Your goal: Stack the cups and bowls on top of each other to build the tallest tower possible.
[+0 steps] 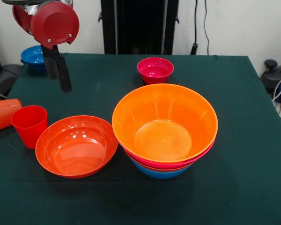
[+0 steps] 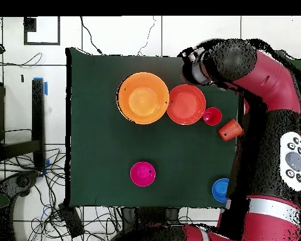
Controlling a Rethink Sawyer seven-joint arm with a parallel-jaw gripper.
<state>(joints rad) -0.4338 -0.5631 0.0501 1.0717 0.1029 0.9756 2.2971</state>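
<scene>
The tower [image 1: 165, 126] stands centre-right: the large yellow-orange bowl on top, pink and red-orange rims under it, the medium blue bowl [image 1: 160, 174] as base; it also shows in the overhead view [image 2: 143, 98]. A wide red-orange bowl [image 1: 76, 145] sits beside it. The red cup [image 1: 29, 124] stands upright. The ribbed orange cup [image 1: 2, 114] lies on its side. The small magenta bowl [image 1: 155, 70] and the small blue bowl [image 1: 33, 57] sit at the far side. My gripper [image 1: 58, 84] hangs open and empty above the near left, apart from everything. No purple bowl shows.
The dark green table [image 1: 243, 140] ends at the left just beyond the orange cup. The robot's black pedestal [image 1: 139, 26] stands behind the far edge. Cables and dark gear [image 1: 276, 77] lie off the right side.
</scene>
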